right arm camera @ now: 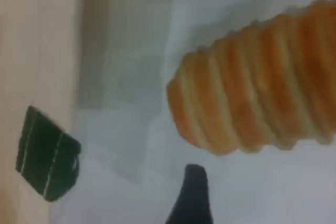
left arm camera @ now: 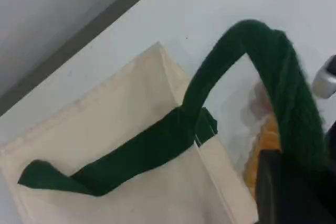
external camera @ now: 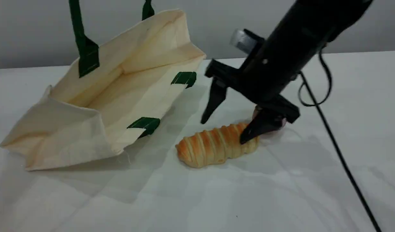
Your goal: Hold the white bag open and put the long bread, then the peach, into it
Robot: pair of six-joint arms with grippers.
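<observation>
The white bag [external camera: 97,106] lies on the table at the left, its mouth gaping toward the right. One green handle [external camera: 77,29] runs up out of the scene view's top edge. In the left wrist view that handle [left arm camera: 273,66] loops into my left gripper [left arm camera: 302,163], which is shut on it. The long bread [external camera: 216,145] lies just right of the bag's mouth. My right gripper [external camera: 223,132] hangs open over the bread's right end, one finger on each side. Its dark fingertip [right arm camera: 191,198] shows below the bread [right arm camera: 262,82]. Behind the gripper, only a pink sliver of the peach [external camera: 283,123] shows.
A black cable [external camera: 339,151] trails from the right arm across the table's right side. The bag's lower handle lies flat, with green strap patches [external camera: 145,124] at the mouth's near edge. The white table [external camera: 281,193] stretches in front of the bread.
</observation>
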